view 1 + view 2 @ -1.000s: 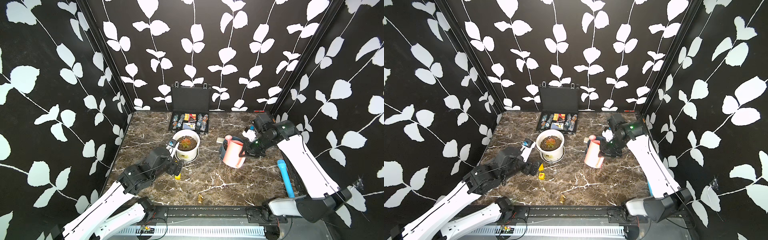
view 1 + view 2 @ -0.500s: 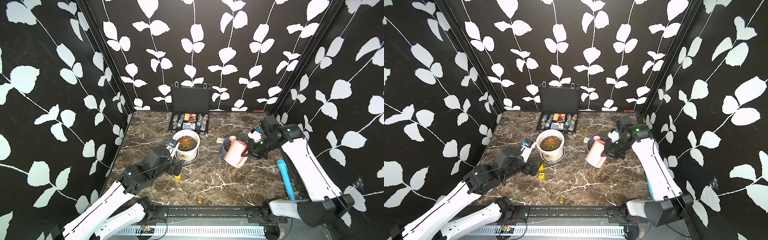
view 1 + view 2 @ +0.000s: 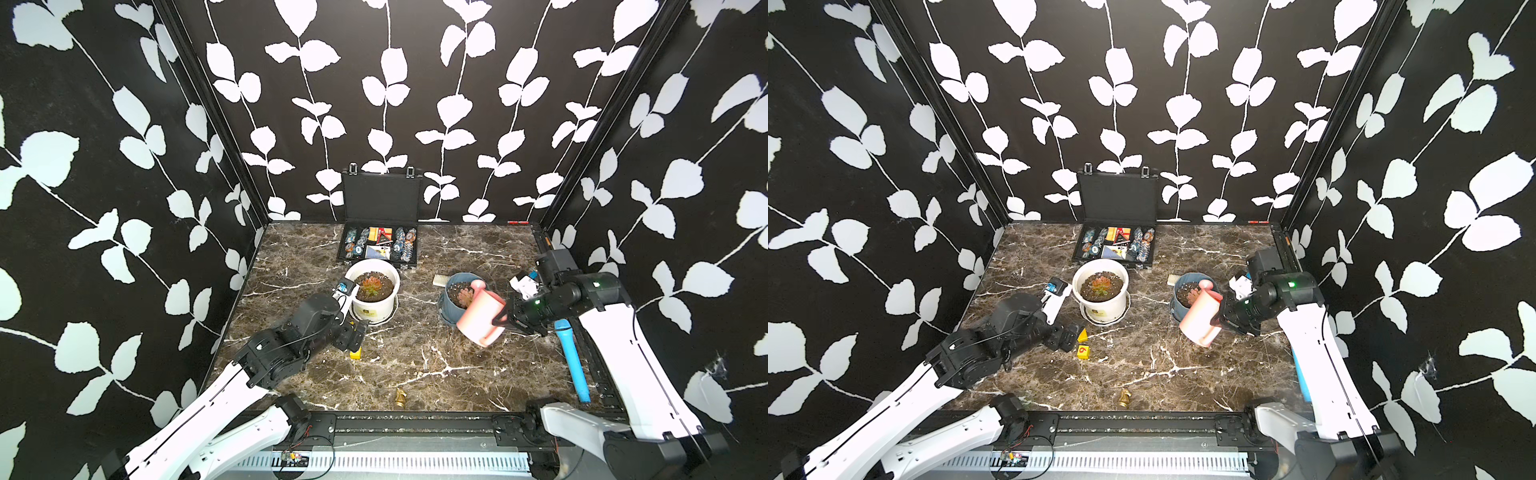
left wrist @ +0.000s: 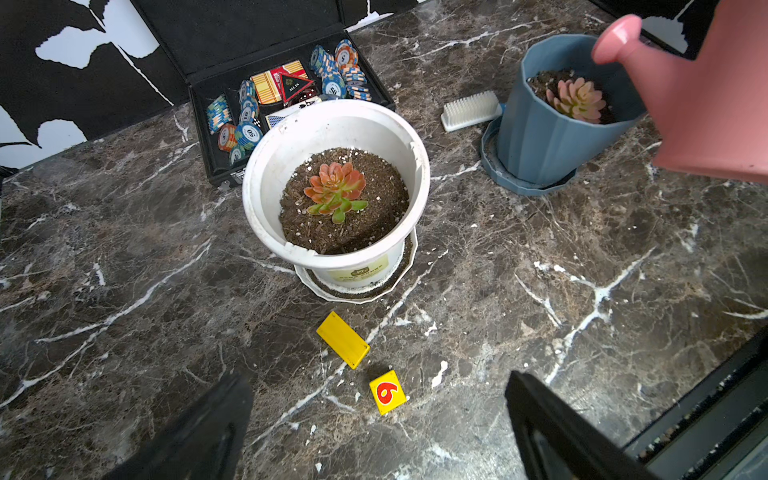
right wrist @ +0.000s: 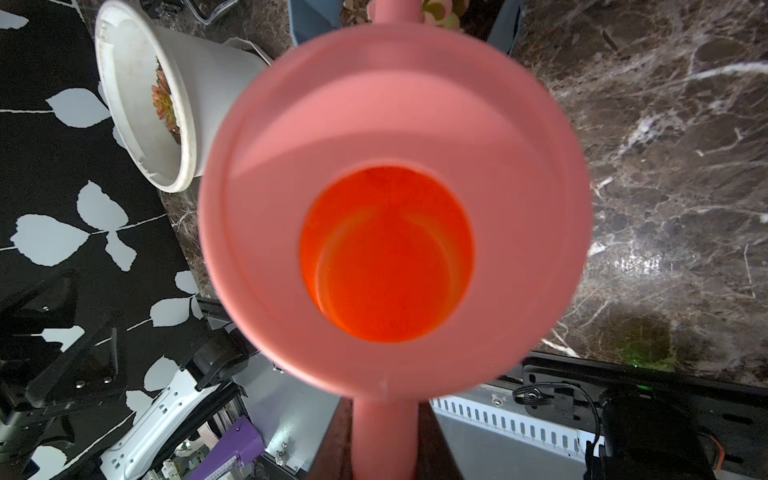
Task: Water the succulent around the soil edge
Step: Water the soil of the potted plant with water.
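Right jaws clench the watering can, spout tipped over the blue pot ahead; pouring seems barely begun; left jaws gape empty.

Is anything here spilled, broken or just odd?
The white pot looks chipped at its rim in two spots, and pale crumbs dot the table near its saucer. The tilted pink watering can is gripped, not fallen.

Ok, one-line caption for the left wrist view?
Pink watering can tilted, spout above the blue pot and its succulent; white pot alongside.
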`<state>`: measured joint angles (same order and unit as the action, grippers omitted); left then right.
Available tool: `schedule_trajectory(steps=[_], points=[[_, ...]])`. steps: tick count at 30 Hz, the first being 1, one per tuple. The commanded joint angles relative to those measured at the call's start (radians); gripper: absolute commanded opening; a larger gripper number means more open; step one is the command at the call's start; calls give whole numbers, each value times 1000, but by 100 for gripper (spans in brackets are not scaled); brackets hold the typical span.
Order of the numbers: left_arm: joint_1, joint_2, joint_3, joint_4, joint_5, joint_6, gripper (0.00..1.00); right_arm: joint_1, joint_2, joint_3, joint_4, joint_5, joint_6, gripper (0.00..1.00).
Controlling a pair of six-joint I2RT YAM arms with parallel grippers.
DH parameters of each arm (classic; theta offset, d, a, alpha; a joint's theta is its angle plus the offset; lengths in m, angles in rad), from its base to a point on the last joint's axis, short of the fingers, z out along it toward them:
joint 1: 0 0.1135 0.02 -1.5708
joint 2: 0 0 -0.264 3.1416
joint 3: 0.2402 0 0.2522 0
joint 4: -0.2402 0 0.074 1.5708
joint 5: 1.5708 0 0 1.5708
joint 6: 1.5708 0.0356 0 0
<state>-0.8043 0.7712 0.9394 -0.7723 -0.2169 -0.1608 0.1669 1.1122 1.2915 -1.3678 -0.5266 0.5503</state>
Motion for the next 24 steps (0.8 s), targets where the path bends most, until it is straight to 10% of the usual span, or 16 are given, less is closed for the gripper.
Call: schedule_trajectory(steps=[1, 24], points=[[6, -8, -1, 8, 11, -1, 99, -7, -58, -32, 1, -1, 5, 0], [10, -15, 0, 12, 36, 0, 99, 9, -245, -138, -109, 4, -37, 0]])
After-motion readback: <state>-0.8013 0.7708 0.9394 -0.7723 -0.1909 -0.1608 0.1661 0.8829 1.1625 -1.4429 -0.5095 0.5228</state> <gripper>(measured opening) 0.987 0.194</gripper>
